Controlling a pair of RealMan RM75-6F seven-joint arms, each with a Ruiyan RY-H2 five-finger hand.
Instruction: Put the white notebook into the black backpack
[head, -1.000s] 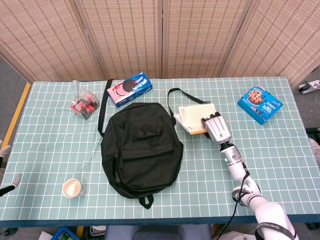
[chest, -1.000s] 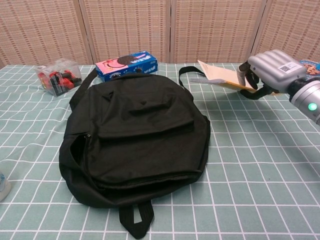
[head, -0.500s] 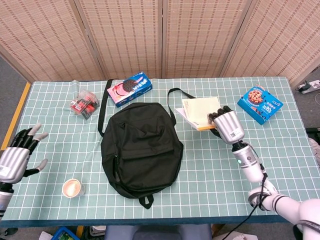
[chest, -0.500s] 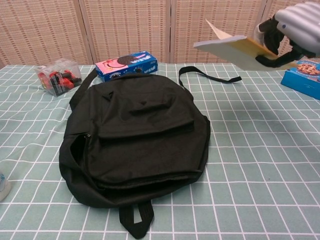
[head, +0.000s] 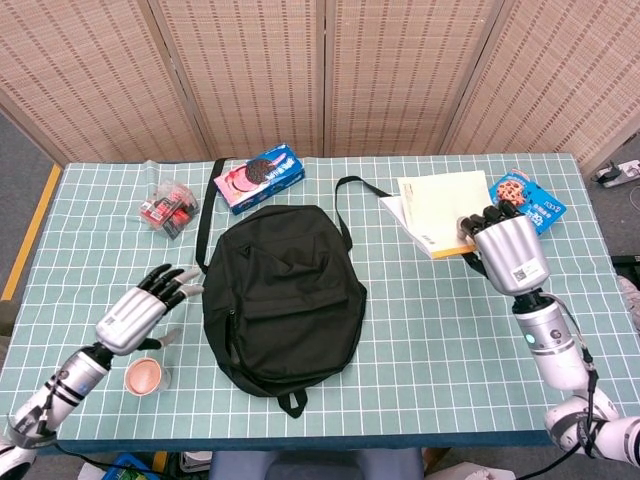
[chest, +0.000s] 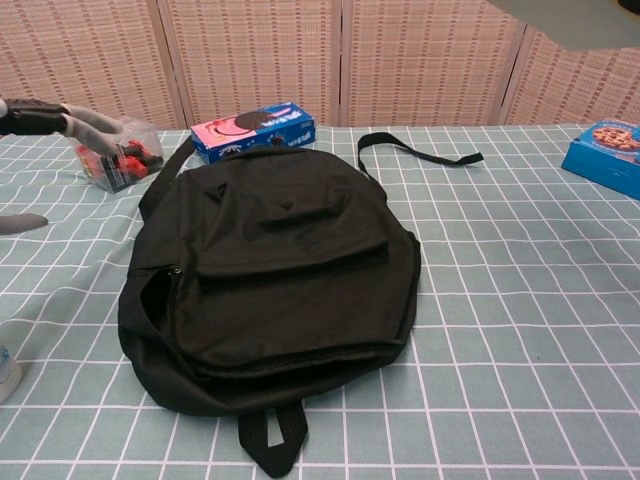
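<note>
The right hand (head: 510, 258), clamped on the white notebook (head: 440, 212), has lifted it toward 2 o'clock of the closed black backpack (head: 282, 295); the left hand (head: 140, 310), fingers apart, has come in to open it

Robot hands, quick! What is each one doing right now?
Left hand: open, holding nothing, fingers spread.
Right hand: holding the white notebook up.

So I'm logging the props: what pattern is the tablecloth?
Pale green tablecloth with a white grid; clearest in the head view.
</note>
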